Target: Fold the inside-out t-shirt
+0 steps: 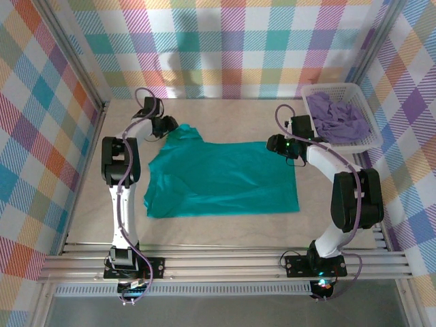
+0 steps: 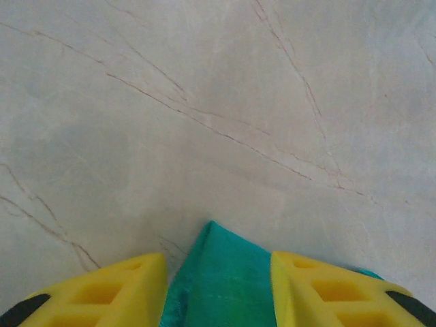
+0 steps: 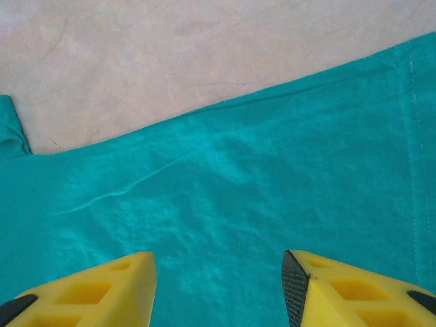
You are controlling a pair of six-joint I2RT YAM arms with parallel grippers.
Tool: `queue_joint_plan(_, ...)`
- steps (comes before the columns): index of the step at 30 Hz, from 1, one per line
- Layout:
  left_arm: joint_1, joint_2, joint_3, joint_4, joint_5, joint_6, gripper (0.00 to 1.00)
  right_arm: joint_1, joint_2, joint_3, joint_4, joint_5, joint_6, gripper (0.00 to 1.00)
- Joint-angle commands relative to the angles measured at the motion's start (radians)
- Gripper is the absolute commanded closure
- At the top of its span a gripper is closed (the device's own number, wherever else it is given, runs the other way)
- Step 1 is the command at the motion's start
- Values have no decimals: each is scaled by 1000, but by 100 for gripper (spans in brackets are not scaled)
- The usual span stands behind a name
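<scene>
T-shirt [image 2: 225, 286] corner between the left fingers [image 2: 102, 293] — grip unclear.

1. The left arm [image 1: 114, 160] and the right arm [image 1: 354, 194], at lower left and lower right of the top view, have white tubular links between bulky black joint housings.
2. A lavender-grey cable [image 1: 120, 204] runs along each arm and loops free near the wrist.
3. Each arm stands on a black base plate [image 1: 133, 267]. A green light [image 1: 321, 281] glows at the right base.
4. The left claw [image 2: 218, 272] and the right claw [image 3: 218, 272] have chunky yellow fingers [image 2: 102, 293] with rectangular hollows and black pads [image 3: 294, 286].
</scene>
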Motion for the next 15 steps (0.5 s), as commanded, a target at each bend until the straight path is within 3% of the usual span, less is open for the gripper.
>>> queue_joint_plan(1, 5, 56, 45, -49, 48, 5, 60, -1, 10, -21, 13, -27, -12, 47)
queue_joint_plan(15, 6, 108, 162, -115, 41, 35, 90, -2, 45, 8, -11, 4, -35, 47)
